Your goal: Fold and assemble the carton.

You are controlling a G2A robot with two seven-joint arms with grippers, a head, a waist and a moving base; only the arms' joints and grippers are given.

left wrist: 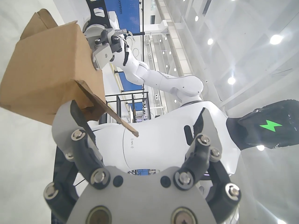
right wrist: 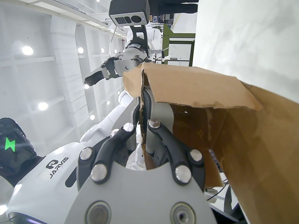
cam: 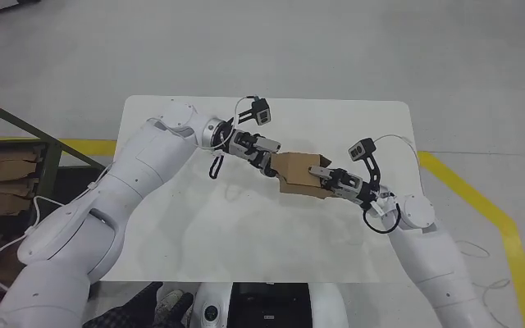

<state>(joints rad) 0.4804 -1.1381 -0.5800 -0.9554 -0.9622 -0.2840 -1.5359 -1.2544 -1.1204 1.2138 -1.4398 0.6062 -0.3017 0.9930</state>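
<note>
Brown cardboard formed the carton [cam: 297, 172], partly folded into a box shape. It was over the white bench [cam: 205, 238], a little right of the middle, between the two arms. It was lifted off the bench.

The right gripper [cam: 321, 173] met the carton from the right. In its wrist view [right wrist: 144, 94] its jaws were pinched narrowly on the torn edge of one cardboard wall [right wrist: 233, 122], with a flap folded across just beside them.

The left gripper [cam: 269, 166] was at the carton's left end. Its wrist view [left wrist: 137, 108] showed its jaws spread wide and holding nothing. One jaw lay against the carton's corner [left wrist: 46, 71], where a loose flap jutted out. The right gripper [left wrist: 100, 54] showed on the carton's opposite side.
</note>
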